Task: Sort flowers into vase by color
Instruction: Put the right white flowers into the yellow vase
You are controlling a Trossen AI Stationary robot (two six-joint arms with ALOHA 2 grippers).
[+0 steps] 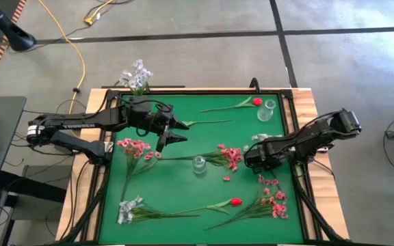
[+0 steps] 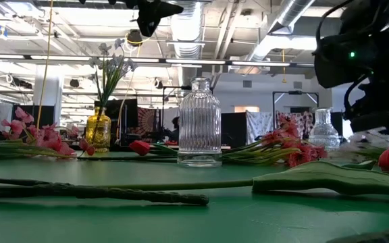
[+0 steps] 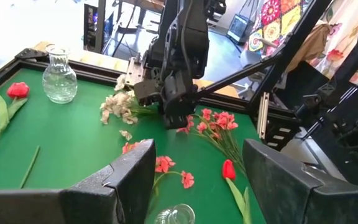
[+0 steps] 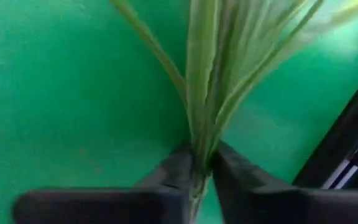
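Observation:
My right gripper (image 1: 253,158) points down at the table's right side, shut on the green stems of a whitish flower cluster (image 3: 118,107) that lies on the green mat. My left gripper (image 1: 176,131) hangs open above the mat's left half and touches nothing. A pink spray (image 1: 228,156) lies beside a clear glass vase (image 1: 198,164). A second clear vase (image 1: 267,109) stands far right next to a red bud (image 1: 256,102). A yellow vase (image 2: 98,131) at the far left holds whitish flowers (image 1: 136,75). My right gripper pinches the whitish flower's bundle of thin green stems (image 4: 199,146) between its two fingers, where the stems run together below the fanned-out branches. The fingers come from above, pointing steeply down. The flower lies on the mat with its blooms toward the far edge.
More flowers lie on the mat: a pink spray (image 1: 135,147) at the left, a whitish cluster (image 1: 128,208) near left, a red bud (image 1: 235,202) and a pink spray (image 1: 273,199) near right. A raised black frame (image 1: 296,137) runs around the mat.

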